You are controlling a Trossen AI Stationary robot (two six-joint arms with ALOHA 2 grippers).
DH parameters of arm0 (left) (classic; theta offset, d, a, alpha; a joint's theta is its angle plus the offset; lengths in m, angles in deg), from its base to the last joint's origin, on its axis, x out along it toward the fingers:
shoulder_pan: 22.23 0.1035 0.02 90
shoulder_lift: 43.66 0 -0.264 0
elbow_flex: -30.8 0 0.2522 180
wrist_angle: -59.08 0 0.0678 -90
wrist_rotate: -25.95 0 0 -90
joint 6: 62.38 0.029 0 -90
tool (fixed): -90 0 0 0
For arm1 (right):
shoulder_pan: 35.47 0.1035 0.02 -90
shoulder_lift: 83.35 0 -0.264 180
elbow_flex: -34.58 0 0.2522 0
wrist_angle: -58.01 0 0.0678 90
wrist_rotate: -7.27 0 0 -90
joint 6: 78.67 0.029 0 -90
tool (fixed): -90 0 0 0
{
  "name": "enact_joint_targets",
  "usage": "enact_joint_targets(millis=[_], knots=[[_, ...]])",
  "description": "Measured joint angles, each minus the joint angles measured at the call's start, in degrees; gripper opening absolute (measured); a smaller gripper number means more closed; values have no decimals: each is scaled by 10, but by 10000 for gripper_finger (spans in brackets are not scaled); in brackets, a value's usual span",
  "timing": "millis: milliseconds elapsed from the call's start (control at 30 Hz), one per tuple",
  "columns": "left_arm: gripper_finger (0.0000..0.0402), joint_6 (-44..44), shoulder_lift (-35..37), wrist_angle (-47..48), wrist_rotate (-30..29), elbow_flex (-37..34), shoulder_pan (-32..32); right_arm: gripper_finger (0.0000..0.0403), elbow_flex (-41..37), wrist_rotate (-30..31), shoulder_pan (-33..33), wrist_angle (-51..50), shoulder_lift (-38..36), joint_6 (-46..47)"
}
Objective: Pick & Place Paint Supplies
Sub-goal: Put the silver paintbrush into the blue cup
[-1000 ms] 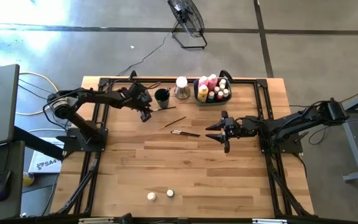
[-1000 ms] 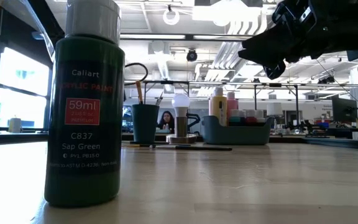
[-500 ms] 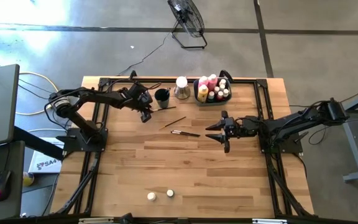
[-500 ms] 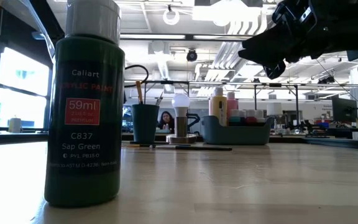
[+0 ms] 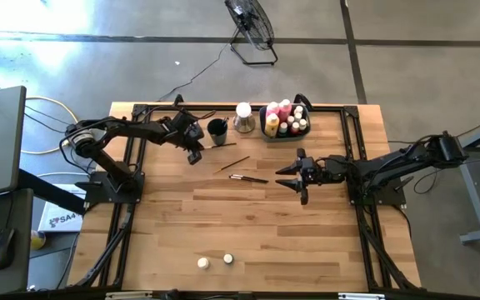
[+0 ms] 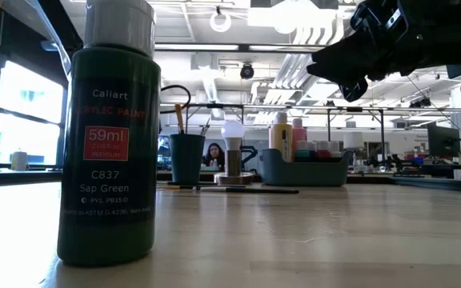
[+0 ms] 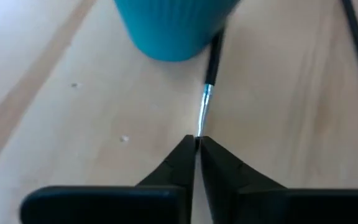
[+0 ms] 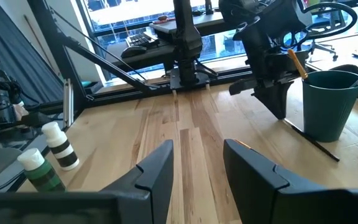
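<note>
Paint bottles (image 5: 283,117) fill bin (image 5: 267,132); brush (image 8: 297,63) in cup (image 5: 217,131).

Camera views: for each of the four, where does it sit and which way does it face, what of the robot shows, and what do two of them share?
High: overhead, straight down; both arms, the left gripper beside the dark cup, the right gripper mid-table.
Low: table height, behind a green paint bottle; one arm overhead.
Left wrist: its shut fingers pinch a brush at the cup.
Right wrist: open fingers, facing the left arm.
Shared: the cup appears in all four.
</note>
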Motion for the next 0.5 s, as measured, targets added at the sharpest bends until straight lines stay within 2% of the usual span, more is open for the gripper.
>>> enact_joint_targets(millis=[100, 367, 500], knots=[[4, 12, 0, 23, 17, 1, 0, 134, 0, 0, 0, 0, 0, 0], [1, 13, 1, 72, 75, 1, -4, 134, 0, 0, 0, 0, 0, 2], [1, 24, 2, 100, 78, 1, -28, 134, 0, 0, 0, 0, 0, 2]])
